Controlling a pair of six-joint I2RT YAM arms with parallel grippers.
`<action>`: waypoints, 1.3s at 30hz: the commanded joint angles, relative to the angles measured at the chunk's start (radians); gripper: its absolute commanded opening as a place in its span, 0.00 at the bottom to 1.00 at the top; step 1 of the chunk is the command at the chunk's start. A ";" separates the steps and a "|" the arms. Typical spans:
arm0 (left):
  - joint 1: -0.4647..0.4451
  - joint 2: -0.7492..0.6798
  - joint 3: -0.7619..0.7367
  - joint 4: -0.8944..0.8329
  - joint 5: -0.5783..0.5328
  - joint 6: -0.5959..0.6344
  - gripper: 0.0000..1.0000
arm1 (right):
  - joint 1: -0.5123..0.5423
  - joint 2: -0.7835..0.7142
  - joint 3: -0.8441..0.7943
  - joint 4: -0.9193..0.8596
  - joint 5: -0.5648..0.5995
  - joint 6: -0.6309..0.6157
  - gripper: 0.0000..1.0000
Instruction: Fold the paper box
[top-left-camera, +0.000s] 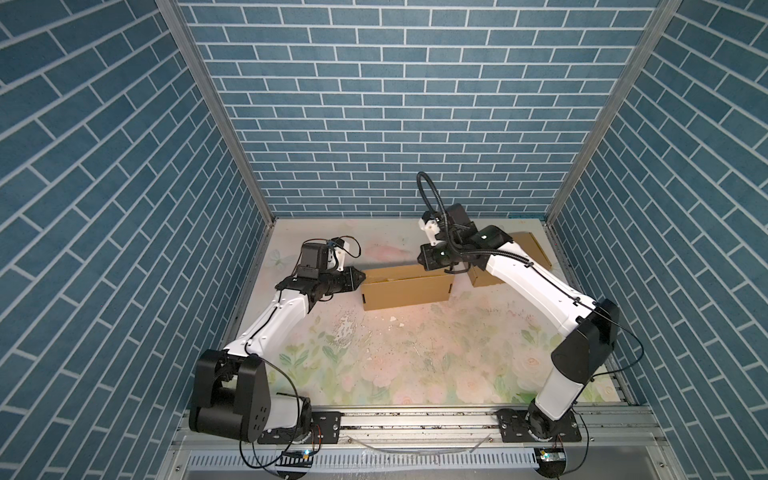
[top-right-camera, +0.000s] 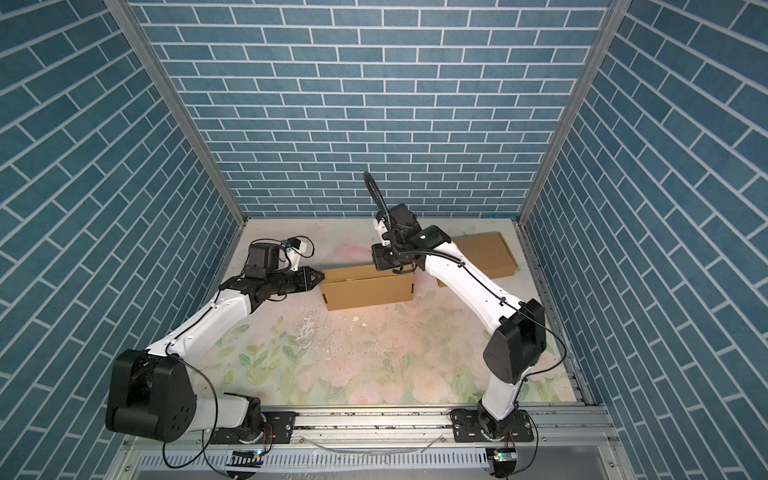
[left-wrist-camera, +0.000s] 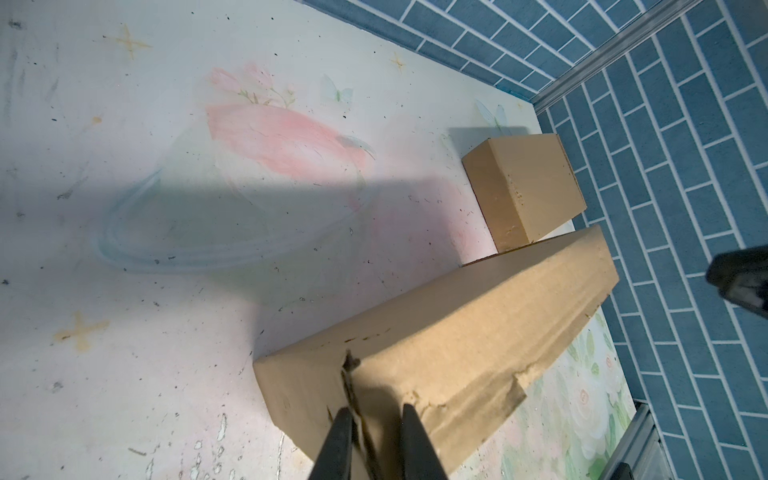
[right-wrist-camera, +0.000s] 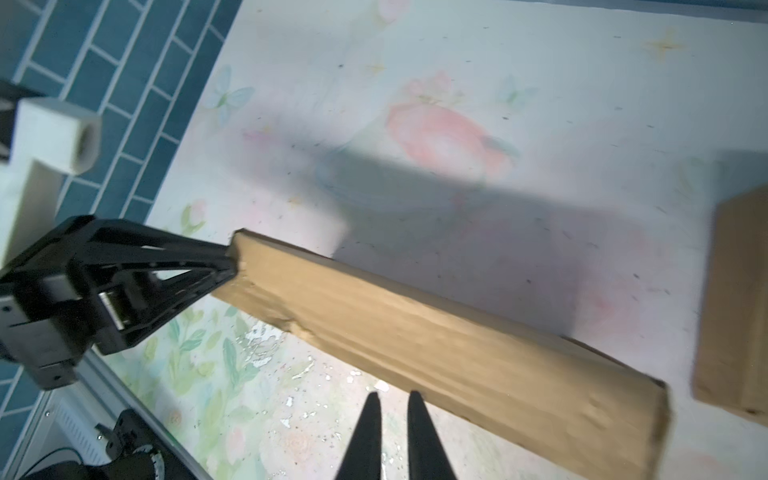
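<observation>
Left gripper pinches the left end of the paper box, mid-frame in both top views; a second box lies upper right.

Left wrist view: fingers clamp a flap at the lower-centre box.

Right wrist view: right gripper, bottom centre, stands narrow and empty beside the box.

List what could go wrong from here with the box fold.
1. The left gripper pinches a torn, crumpled corner of the paper box; pulling there may rip the cardboard further.
2. The right gripper hangs above the box's other end with nothing between its nearly closed fingers, so the box is held at one end only and could swing or slip.
3. The second box lies close to the right; a sweep could knock it.
</observation>
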 joint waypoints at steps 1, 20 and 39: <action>-0.006 0.062 -0.061 -0.168 -0.082 0.018 0.21 | 0.037 0.076 0.069 0.030 -0.089 0.074 0.11; -0.007 0.062 -0.058 -0.175 -0.086 0.030 0.21 | 0.102 0.245 0.059 0.070 -0.178 0.138 0.04; -0.010 0.038 -0.064 -0.170 -0.086 0.044 0.23 | -0.033 0.122 0.149 -0.001 -0.194 0.038 0.13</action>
